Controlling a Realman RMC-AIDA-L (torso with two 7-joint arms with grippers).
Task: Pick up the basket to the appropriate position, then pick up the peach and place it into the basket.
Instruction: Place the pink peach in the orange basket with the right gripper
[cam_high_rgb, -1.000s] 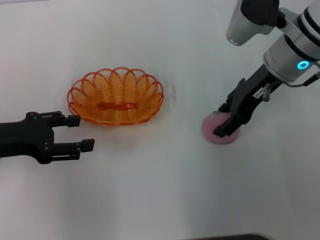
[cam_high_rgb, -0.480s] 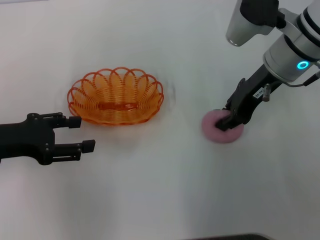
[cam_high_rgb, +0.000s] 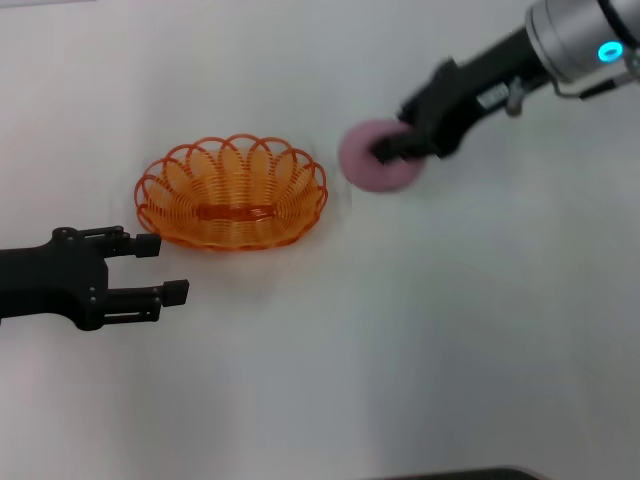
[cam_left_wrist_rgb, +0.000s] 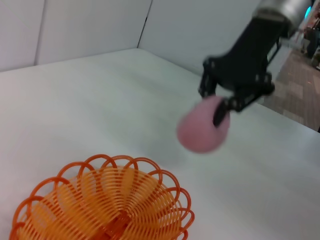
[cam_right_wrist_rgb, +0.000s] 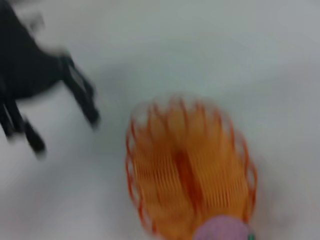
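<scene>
Head view shows the big change: the right tool has lifted the peach off the table and swung it left and farther away. A second ago the peach sat on the table well to the right of the basket; half a second ago the tool was closing on it there. Now the tool is clamped on the peach, which hangs in the air just off the right end of the basket, not yet over its bowl.

The left wrist view confirms this: the peach rides clear above the table, pinched by the dark fingers of the right tool, with the basket nearer and lower. In the right wrist view the held peach appears against the rim of the basket, a green stem tip just showing.

The basket has not shifted over the three head pictures, so it seems placed already. The left tool rests near the left of the table, its fingers spread and gripping nothing, unchanged from before.

In my judgement the pick is done and the carry is under way; what remains is moving a little farther left, centring over the bowl, lowering and letting go. The rim's loops could catch the fruit if it comes down too early.
</scene>
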